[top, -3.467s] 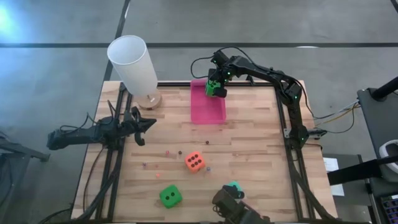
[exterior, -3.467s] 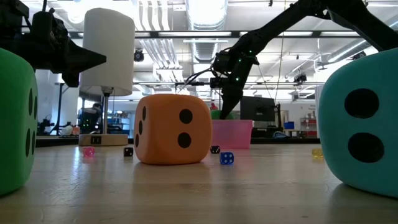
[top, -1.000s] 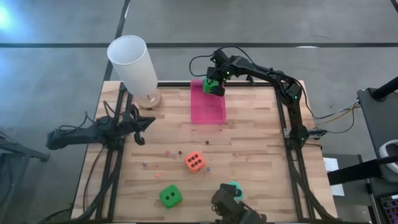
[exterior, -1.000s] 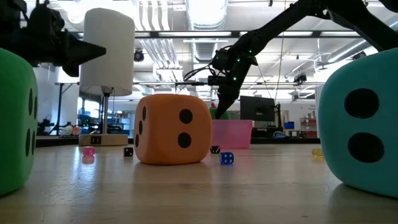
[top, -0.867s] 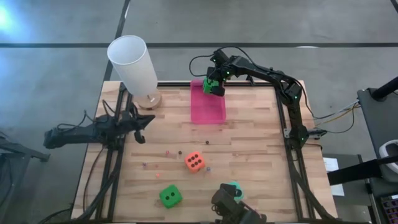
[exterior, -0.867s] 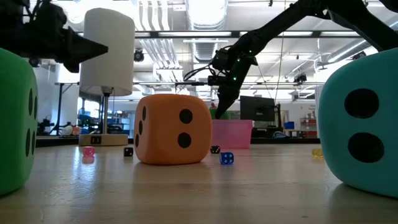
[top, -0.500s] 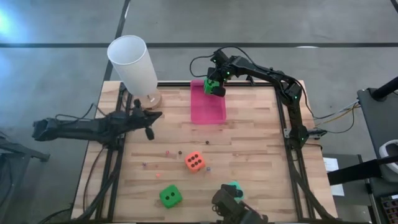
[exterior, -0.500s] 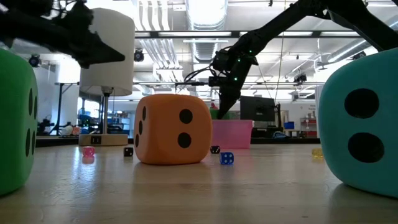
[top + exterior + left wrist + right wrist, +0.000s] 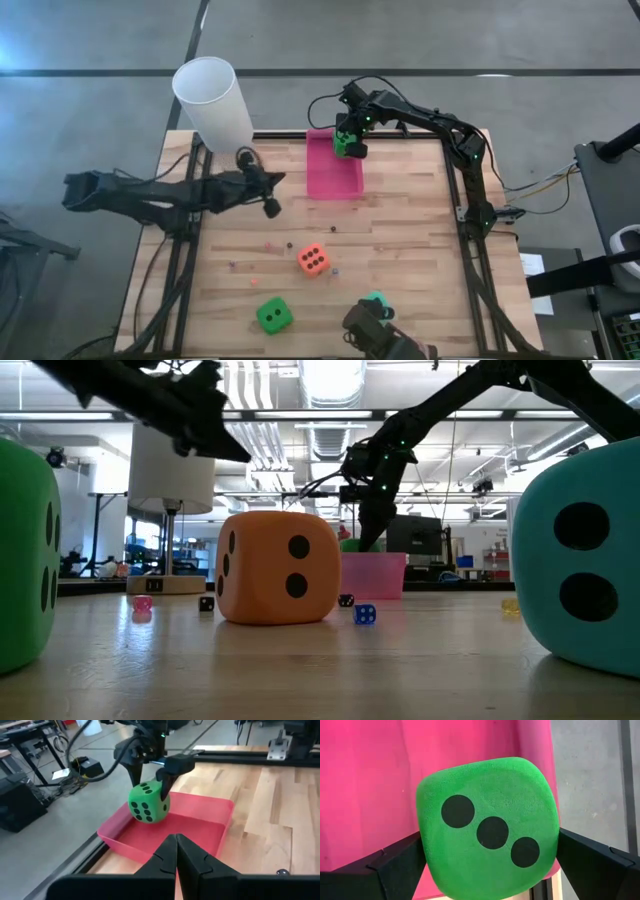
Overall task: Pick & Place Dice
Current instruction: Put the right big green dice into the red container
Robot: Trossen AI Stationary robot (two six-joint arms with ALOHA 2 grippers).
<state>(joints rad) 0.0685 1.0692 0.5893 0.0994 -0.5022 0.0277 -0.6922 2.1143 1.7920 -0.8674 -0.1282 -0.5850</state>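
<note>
My right gripper [image 9: 347, 142] holds a bright green die [image 9: 487, 827] over the far end of the pink tray [image 9: 335, 180]; the left wrist view shows that die [image 9: 149, 802] too. Three more dice rest on the wood by their bottom faces: orange-red [image 9: 312, 259], green [image 9: 272, 315] and teal [image 9: 376, 300], which is partly hidden by a dark device at the near edge. My left gripper [image 9: 270, 205] is shut on nothing, held above the table left of the tray, its fingers [image 9: 176, 851] pointing at the tray. My right gripper pinches the green die between its two fingers [image 9: 395, 867], one on each of two opposite side faces [image 9: 432, 870]. The fingers come from above, pointing down, and the three-pip face is turned up toward the wrist. The die sits low over the tray's far end; whether it touches the floor, I cannot tell.
A tall white cylinder [image 9: 212, 100] on a round wooden base stands at the table's far left corner, close behind my left arm. Several tiny dice [image 9: 290, 243] lie scattered mid-table. A dark device [image 9: 375, 340] sits at the near edge.
My left arm has swung from the table's left edge toward the right and the pink tray, rising as it went, with its fingers still shut. The right gripper has kept the green die over the tray's far end.
</note>
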